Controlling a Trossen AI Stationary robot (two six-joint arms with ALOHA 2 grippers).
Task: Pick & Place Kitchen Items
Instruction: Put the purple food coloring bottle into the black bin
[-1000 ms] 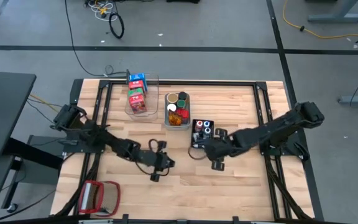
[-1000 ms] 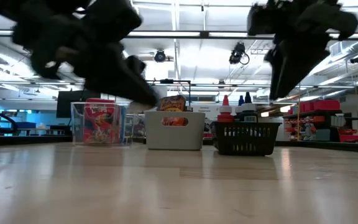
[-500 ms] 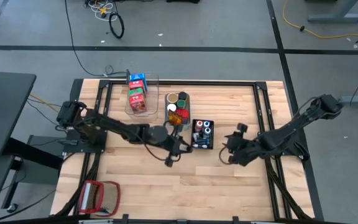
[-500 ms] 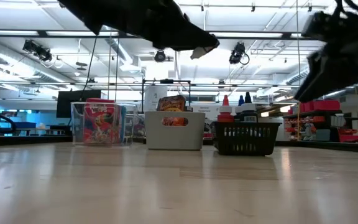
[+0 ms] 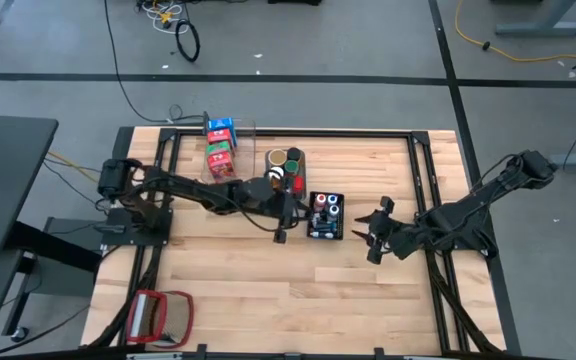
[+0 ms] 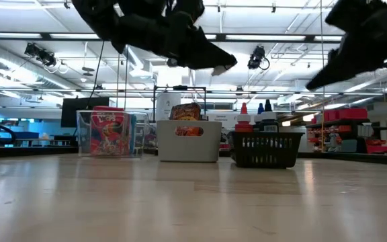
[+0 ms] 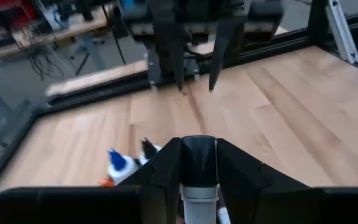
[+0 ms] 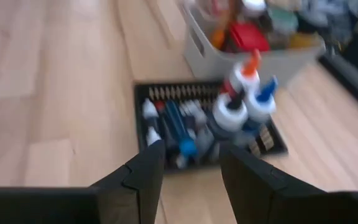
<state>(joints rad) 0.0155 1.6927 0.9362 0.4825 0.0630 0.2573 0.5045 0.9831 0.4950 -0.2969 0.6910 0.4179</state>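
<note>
Left gripper: I see it clenched on a small black-capped bottle, just beside the black bin.
Right gripper: fingers apart, empty, near that bin's other side.
Bottles: in the black bin.
Jars: grey bin adjoining.

The left arm reaches from the left edge of the table across to its middle. The left gripper hangs above the boards, its fingers closed on a small bottle. The right arm comes from the table's right edge. The right gripper is raised toward the middle, its fingers parted, with nothing between them.
</note>
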